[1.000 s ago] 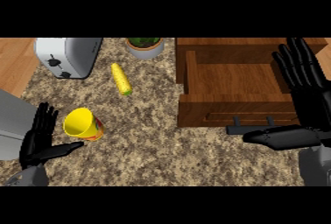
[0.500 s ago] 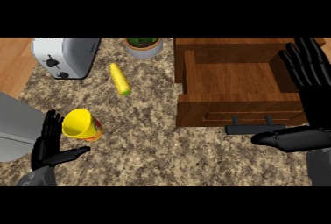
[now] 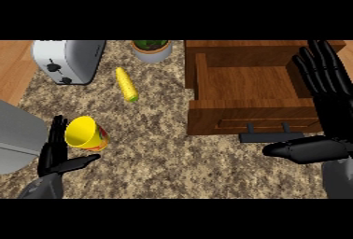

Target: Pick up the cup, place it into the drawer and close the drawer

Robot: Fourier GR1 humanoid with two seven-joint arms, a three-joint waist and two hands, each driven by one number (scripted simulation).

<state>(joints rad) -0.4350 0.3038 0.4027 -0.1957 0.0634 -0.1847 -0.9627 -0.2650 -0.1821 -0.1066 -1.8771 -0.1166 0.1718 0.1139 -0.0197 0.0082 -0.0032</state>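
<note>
While the cup (image 3: pixel 85 133) hides part of the open, empty left hand (image 3: pixel 55 156), the right hand (image 3: pixel 324 93) rests open.

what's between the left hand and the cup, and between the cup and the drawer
Nothing visible. The left hand is open right beside the yellow cup. Only bare counter lies between the cup and the open drawer; the corn lies further back.

— Where's the cup (image 3: pixel 85 133)?
— Upright on the worktop (image 3: pixel 165 154), between the left hand's (image 3: pixel 59 161) spread fingers (image 3: pixel 53 140) and thumb.
— And the drawer (image 3: pixel 251 95)?
— Open, the right hand (image 3: pixel 324 116) flat beside it.
</note>
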